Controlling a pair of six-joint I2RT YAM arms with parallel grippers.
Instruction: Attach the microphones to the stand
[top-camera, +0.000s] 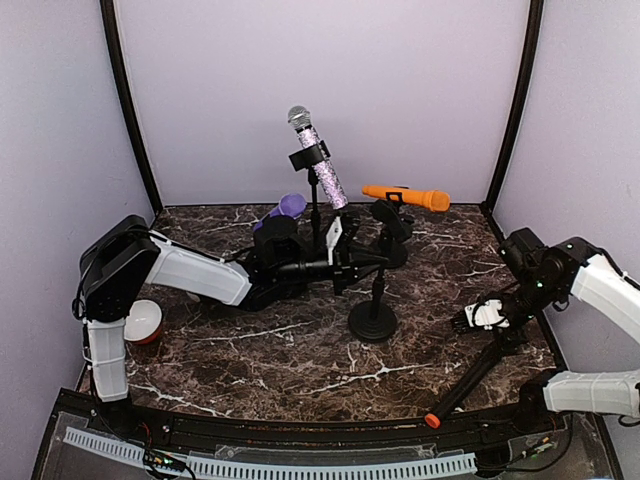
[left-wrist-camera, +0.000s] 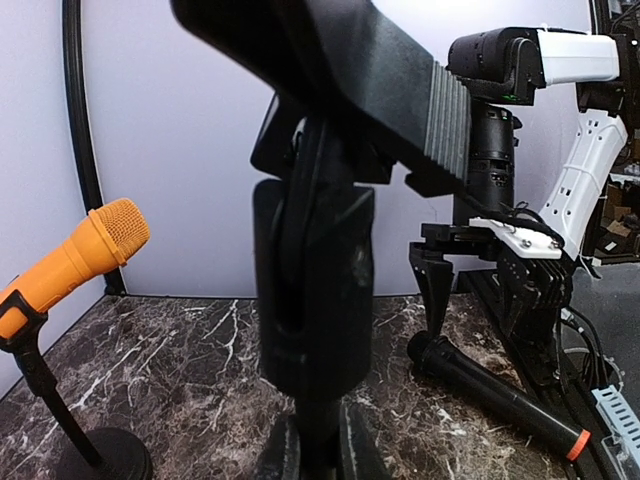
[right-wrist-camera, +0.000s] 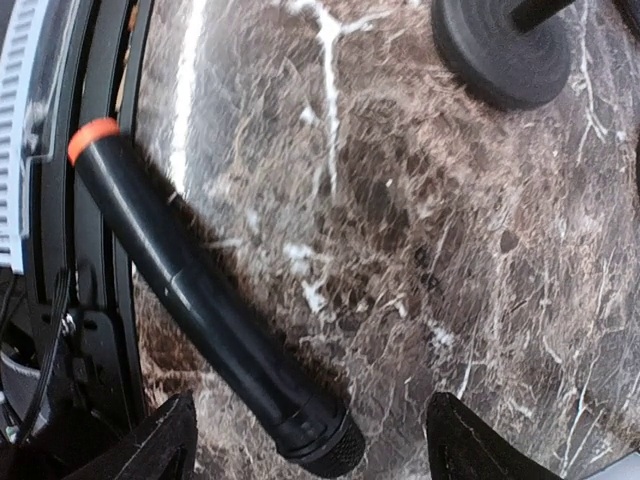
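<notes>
Black microphone (right-wrist-camera: 200, 300) unmounted on tabletop (right-wrist-camera: 450, 250), right claw (right-wrist-camera: 310, 420) wide above it; orange microphone (top-camera: 410, 196), lilac microphone (top-camera: 322, 165) clipped; left claw (top-camera: 345, 255) unclear.

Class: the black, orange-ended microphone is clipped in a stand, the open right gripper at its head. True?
No: the black microphone lies on the table, not in a stand; the right wrist view shows it. The right gripper is open at its head.
</notes>
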